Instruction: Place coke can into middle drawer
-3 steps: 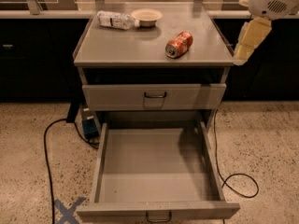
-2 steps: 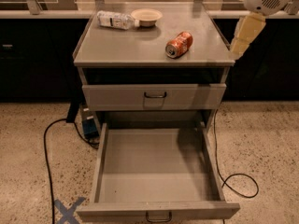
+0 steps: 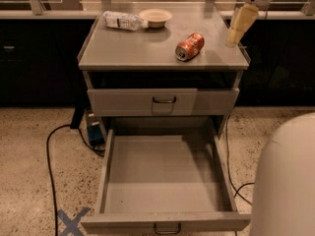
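Note:
The coke can (image 3: 189, 46) is red-orange with a silver end and lies on its side on the right part of the grey cabinet top (image 3: 142, 45). The middle drawer (image 3: 165, 181) is pulled wide open below, its deep grey tray bare, with a dark loop handle at its front. My gripper (image 3: 235, 36) hangs from the white arm at the upper right, above the cabinet top's right edge. It is to the right of the can, a short gap away, and holds nothing that I can see.
A clear plastic bottle (image 3: 122, 20) and a shallow bowl (image 3: 155, 16) sit at the back of the top. A closed grey drawer (image 3: 162, 101) is one tier above. A black cable (image 3: 51, 156) and a blue X mark (image 3: 73, 222) lie on the floor at left. My white body (image 3: 285, 181) fills the lower right.
The gripper has moved left, from beside the cabinet's right edge to over the top's right edge, closer to the can. The can has not moved.

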### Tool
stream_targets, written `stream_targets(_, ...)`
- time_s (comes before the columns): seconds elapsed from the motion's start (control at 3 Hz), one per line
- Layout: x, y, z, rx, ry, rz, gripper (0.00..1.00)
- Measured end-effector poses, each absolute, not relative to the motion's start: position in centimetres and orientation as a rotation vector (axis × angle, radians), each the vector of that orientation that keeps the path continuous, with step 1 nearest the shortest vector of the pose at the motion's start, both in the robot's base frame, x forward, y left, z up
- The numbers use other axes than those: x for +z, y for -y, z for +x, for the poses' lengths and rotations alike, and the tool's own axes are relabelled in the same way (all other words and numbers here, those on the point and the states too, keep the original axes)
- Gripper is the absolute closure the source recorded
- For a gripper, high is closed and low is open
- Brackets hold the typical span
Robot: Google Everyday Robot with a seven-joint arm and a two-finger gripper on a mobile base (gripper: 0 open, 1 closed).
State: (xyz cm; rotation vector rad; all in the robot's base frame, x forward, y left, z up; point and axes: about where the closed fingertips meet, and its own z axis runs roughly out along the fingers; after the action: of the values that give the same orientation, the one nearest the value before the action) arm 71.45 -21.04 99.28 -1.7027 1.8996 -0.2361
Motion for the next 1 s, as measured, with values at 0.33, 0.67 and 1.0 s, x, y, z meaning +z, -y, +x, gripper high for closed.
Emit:
stream_targets(0.33,97.3,17.4,74.4,-0.160,-1.811,-1.765,0.00)
stream_targets(0.67,94.9,13.0,75.7,-0.076,-1.712,-1.884,0.00)
stream_targets(1.0,94.9,13.0,75.7,-0.076,-1.713,-1.884,0.00)
